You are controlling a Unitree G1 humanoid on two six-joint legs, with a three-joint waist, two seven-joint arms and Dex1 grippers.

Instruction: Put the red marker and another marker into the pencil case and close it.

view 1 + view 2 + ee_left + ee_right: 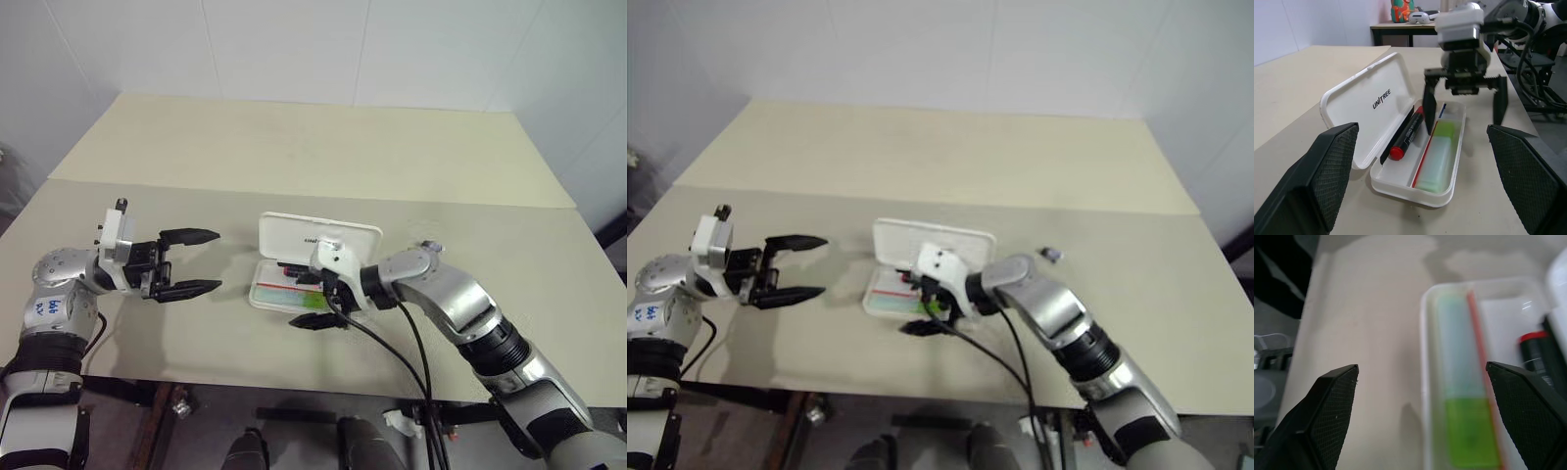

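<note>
The white pencil case (343, 233) lies open at the table's near middle, its lid (1371, 112) tipped back. The red marker (1408, 132) lies in the tray along the hinge side. The light green marker (1437, 156) lies in the tray's front half, on the near side of a thin red stick. My right gripper (315, 302) hovers open over the tray's front part, straddling the green marker (1464, 431) with nothing between its fingers. Left of the case and apart from it, my left gripper (217, 260) is open, level and pointing at the case.
A small dark object (428, 245) lies on the table to the right of the case. The table's front edge (294, 372) runs just beneath both arms. A seam (392, 201) crosses the table behind the case. Black cables (392, 362) hang from the right wrist.
</note>
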